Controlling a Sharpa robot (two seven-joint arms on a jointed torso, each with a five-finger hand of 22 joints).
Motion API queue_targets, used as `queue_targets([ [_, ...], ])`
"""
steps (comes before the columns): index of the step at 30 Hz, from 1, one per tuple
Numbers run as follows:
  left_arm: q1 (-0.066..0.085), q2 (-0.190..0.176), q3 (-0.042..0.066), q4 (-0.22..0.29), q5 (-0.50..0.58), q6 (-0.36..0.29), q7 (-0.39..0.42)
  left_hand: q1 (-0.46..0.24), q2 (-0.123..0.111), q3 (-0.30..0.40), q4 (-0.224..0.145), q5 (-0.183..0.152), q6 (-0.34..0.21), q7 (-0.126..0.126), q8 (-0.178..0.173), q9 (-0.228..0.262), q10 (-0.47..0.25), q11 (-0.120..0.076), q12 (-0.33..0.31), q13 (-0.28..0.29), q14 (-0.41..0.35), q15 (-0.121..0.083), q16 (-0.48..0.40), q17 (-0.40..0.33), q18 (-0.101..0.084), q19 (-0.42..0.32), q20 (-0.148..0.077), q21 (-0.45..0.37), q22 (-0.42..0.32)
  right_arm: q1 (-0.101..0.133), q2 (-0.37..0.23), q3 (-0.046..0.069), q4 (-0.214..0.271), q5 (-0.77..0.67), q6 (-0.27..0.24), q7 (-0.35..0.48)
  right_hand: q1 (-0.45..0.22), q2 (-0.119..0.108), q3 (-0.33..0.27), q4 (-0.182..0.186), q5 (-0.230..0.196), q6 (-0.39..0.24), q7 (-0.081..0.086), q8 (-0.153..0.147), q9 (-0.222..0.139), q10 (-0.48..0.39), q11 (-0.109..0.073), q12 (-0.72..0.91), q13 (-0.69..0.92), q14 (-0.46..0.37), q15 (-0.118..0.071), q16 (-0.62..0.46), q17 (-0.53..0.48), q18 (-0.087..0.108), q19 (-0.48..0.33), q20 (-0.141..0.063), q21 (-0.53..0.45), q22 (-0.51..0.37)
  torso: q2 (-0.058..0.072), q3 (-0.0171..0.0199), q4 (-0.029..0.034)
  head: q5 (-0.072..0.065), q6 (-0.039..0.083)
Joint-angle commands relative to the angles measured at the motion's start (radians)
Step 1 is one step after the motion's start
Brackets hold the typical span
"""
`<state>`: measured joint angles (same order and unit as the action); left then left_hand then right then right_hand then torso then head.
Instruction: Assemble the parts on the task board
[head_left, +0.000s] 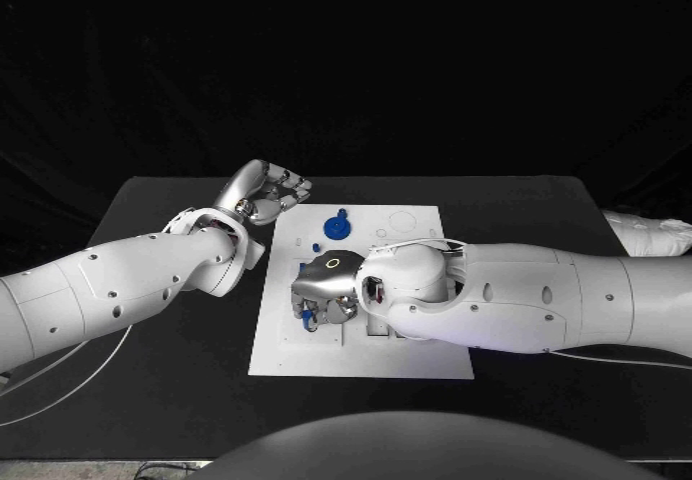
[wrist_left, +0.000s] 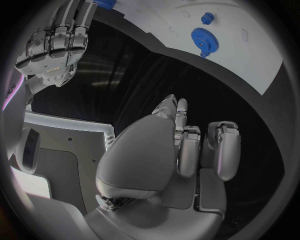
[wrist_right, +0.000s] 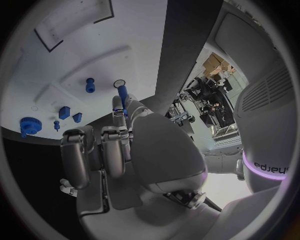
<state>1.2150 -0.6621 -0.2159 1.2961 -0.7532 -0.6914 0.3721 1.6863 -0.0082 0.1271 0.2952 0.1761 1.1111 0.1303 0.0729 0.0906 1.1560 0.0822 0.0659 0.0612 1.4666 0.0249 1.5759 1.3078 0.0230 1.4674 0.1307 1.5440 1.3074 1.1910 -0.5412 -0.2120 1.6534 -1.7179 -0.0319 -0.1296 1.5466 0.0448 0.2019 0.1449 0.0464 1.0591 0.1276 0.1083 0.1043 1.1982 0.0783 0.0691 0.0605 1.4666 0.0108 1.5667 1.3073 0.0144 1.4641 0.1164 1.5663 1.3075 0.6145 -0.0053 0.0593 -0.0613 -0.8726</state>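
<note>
The white task board (head_left: 418, 355) lies mid-table. My right hand (head_left: 326, 288) hangs over its left half and pinches a small blue peg (head_left: 307, 318) in its fingertips. In the right wrist view that peg (wrist_right: 122, 92) sticks out past the fingers (wrist_right: 117, 107), close to a round socket (wrist_right: 119, 83) in the board (wrist_right: 62, 60). A blue gear (head_left: 336, 224) sits near the board's far edge, with a small blue piece (head_left: 315, 247) beside it. My left hand (head_left: 268, 192) hovers off the board's far left corner, fingers curled in on nothing (wrist_left: 187, 145).
Several more blue parts lie on the board: another peg (wrist_right: 90, 85), two small blocks (wrist_right: 64, 112) and the gear (wrist_right: 28, 125). The left wrist view shows the gear (wrist_left: 204, 40) and a small part (wrist_left: 207, 19) on the board (wrist_left: 250, 55). Black table (head_left: 173, 400) surrounds it.
</note>
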Motion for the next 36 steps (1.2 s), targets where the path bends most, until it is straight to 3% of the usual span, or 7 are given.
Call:
queue_targets([
  [1, 0.001, 0.001, 0.001, 0.003, -0.004, 0.009, 0.013, 0.001, 0.000, 0.006, -0.002, -0.004, 0.003, 0.001, -0.005, 0.000, 0.001, 0.003, -0.005, -0.001, 0.104, -0.004, -0.005, 0.263, -0.017, 0.086, -0.005, 0.003, 0.255, -0.002, 0.003, 0.000, -0.002, -0.028, 0.032, 0.014, 0.003, -0.004, 0.005, 0.000, 0.003, 0.004, 0.006, 0.002, 0.001, -0.007, 0.003, -0.007, -0.001, 0.104, 0.006, 0.004, 0.263, -0.014, 0.107, 0.006, 0.004, 0.263, 0.000, 0.0001, 0.0001, -0.001, 0.000],
  [9, 0.001, 0.002, 0.001, 0.003, -0.004, 0.010, 0.013, 0.001, 0.000, 0.006, -0.002, -0.004, 0.003, 0.001, -0.005, 0.000, 0.001, 0.003, -0.005, -0.001, 0.104, -0.004, -0.005, 0.263, -0.017, 0.086, -0.005, 0.003, 0.255, -0.005, 0.006, -0.001, -0.007, -0.030, 0.037, 0.016, 0.003, -0.005, 0.005, 0.000, 0.003, 0.004, 0.006, 0.001, 0.000, -0.008, 0.003, -0.008, -0.001, 0.104, 0.005, 0.004, 0.263, -0.014, 0.107, 0.006, 0.004, 0.263, 0.001, -0.0005, 0.0005, -0.007, 0.000],
  [25, 0.001, 0.000, 0.001, 0.003, -0.005, 0.010, 0.013, 0.002, -0.001, 0.007, -0.003, -0.004, 0.002, 0.001, -0.006, 0.000, -0.001, 0.003, -0.005, -0.001, 0.104, -0.004, -0.005, 0.263, -0.017, 0.086, -0.005, 0.003, 0.255, -0.011, -0.005, -0.002, -0.006, -0.059, 0.018, 0.006, 0.005, -0.003, 0.010, -0.001, 0.003, 0.004, 0.005, 0.000, 0.000, -0.010, 0.002, -0.008, -0.001, 0.104, 0.003, 0.004, 0.263, -0.014, 0.107, 0.005, 0.004, 0.263, 0.002, 0.0000, 0.0025, -0.005, 0.000],
  [36, 0.001, -0.003, 0.001, 0.003, -0.006, 0.010, 0.010, 0.002, -0.001, 0.007, -0.003, -0.004, 0.002, 0.001, -0.006, 0.000, -0.001, 0.003, -0.005, -0.001, 0.104, -0.004, -0.005, 0.263, -0.017, 0.086, -0.005, 0.003, 0.255, -0.012, -0.018, -0.002, 0.009, -0.067, 0.017, -0.004, 0.006, -0.003, 0.011, -0.002, 0.003, 0.005, 0.005, 0.000, 0.000, -0.009, 0.002, -0.008, -0.001, 0.104, 0.003, 0.004, 0.263, -0.014, 0.107, 0.004, 0.004, 0.263, 0.001, 0.0000, 0.0006, -0.005, 0.000],
])
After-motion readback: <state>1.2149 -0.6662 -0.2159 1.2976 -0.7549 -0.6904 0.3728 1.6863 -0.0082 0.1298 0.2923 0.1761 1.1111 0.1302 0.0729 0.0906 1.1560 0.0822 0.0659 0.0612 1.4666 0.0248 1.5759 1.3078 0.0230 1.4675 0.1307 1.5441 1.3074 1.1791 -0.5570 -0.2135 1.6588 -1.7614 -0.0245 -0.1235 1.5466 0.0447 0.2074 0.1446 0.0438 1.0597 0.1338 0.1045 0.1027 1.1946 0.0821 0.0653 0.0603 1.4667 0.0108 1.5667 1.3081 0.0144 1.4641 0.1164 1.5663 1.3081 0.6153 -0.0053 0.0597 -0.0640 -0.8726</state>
